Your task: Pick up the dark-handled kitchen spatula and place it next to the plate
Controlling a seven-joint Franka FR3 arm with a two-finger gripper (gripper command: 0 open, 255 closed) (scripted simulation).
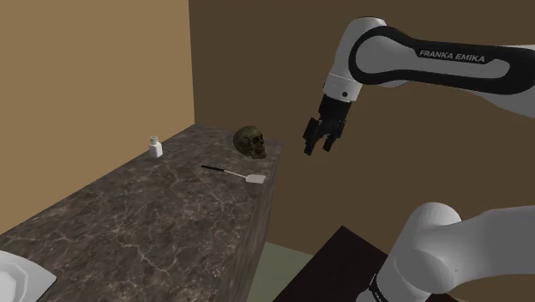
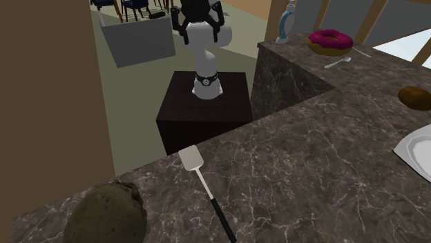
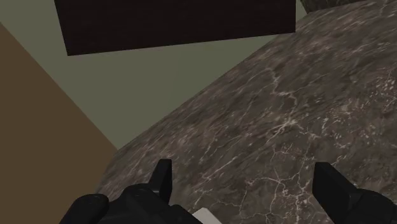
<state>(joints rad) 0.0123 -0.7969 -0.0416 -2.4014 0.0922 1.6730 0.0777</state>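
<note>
The spatula (image 1: 233, 172), a slim dark handle and thin shaft ending in a flat white blade, lies at the veined stone counter's (image 1: 154, 223) edge nearest the arm, beside a rounded olive skull (image 1: 250, 141). The gripper (image 1: 319, 141) hangs off that edge with jaws spread. It should come over the handle, straddle it crosswise and descend squarely.

spatula (image 1: 233, 172): on counter (image 1: 154, 223), nr its end far from shoulder cam; blade at edge facing stand (image 2: 204, 103), handle pointing in twd wall-side edge.
skull (image 1: 250, 141): on counter at that far end, just behind spatula, not touching.
bottle (image 1: 155, 147): at wall-side edge, well apart from spatula.
plate (image 1: 21, 274): opp. end of counter from skull, well apart from spatula.
gripper (image 1: 317, 150): in air, off counter, beyond edge by blade.
doughnut (image 2: 329, 41): on adjoining counter section, beside stand.
</note>
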